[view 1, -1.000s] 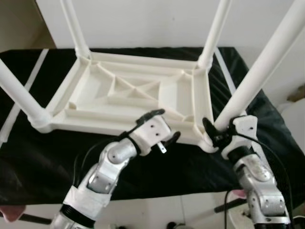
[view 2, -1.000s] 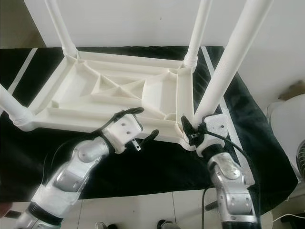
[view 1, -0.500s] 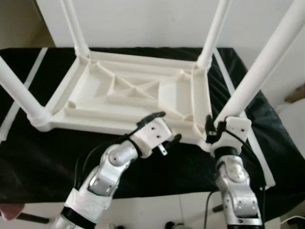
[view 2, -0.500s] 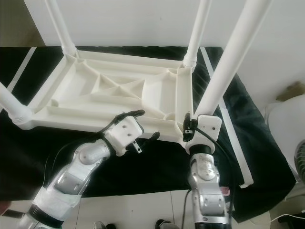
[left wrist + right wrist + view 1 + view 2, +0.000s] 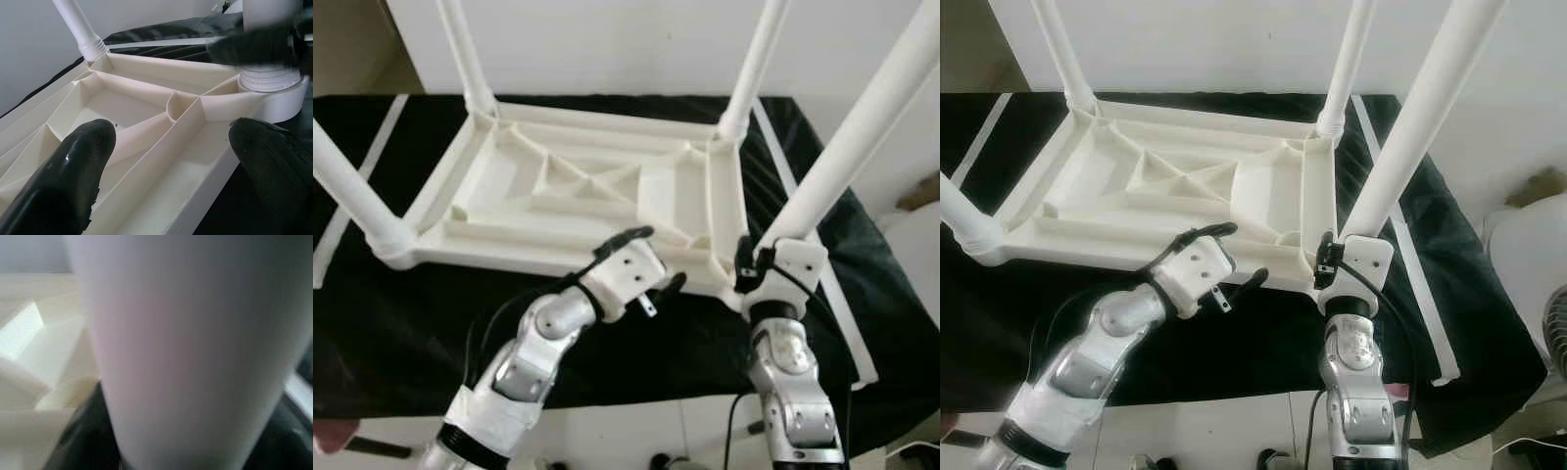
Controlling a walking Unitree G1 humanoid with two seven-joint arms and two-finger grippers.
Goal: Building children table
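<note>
- Right forearm has swung from an outboard lean to nearly upright under the near-right table leg (image 5: 847, 157) since a second ago; leg and tabletop (image 5: 578, 196) look unmoved.
- Tabletop: white plastic, upside down, ribbed underside up, lying on the black-draped counter (image 5: 391, 323). Four white legs stand in its corner sockets.
- Right end effector (image 5: 759, 269): at the base of the near-right leg, just above the socket. Wrist view has the leg pressed close between dark fingers; judged clamped on it.
- Left end effector (image 5: 646, 259): fingers apart, straddling the tabletop's near rim beside that same corner, gripping nothing. One finger (image 5: 73, 171) sits over the ribbed interior, the other outside the rim.
- Step, as judged: seating or twisting the last leg home.
- Risks: twisting with the tabletop unbraced could slide it across the cloth; an off-axis push could jam the leg crooked in its socket; the wide left fingers could catch on the rim.
</note>
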